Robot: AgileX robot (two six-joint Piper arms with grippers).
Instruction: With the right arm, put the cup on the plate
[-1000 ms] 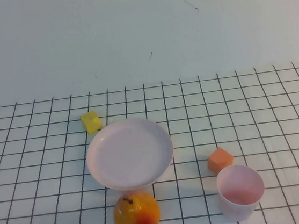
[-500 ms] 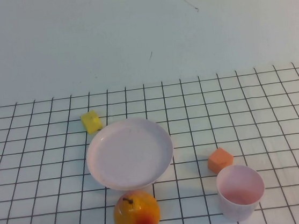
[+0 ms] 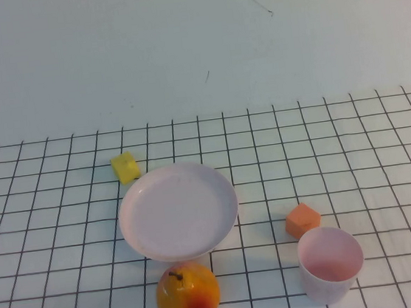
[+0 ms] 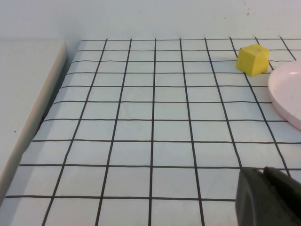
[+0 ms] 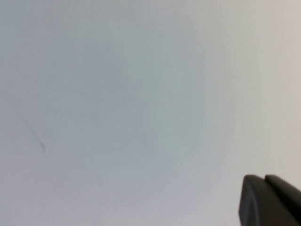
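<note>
The pale pink cup stands upright and empty at the front right of the gridded table. The round pale pink plate lies empty at the table's middle; its rim also shows in the left wrist view. Neither arm shows in the high view. My left gripper is shut and empty, low over the table to the left of the plate. My right gripper is shut and empty, and its view holds only a plain pale wall. The cup does not show in either wrist view.
An orange-yellow pear-like fruit sits just in front of the plate. An orange cube lies just behind the cup. A yellow cube lies behind the plate's left side, also in the left wrist view. The table's left edge is raised.
</note>
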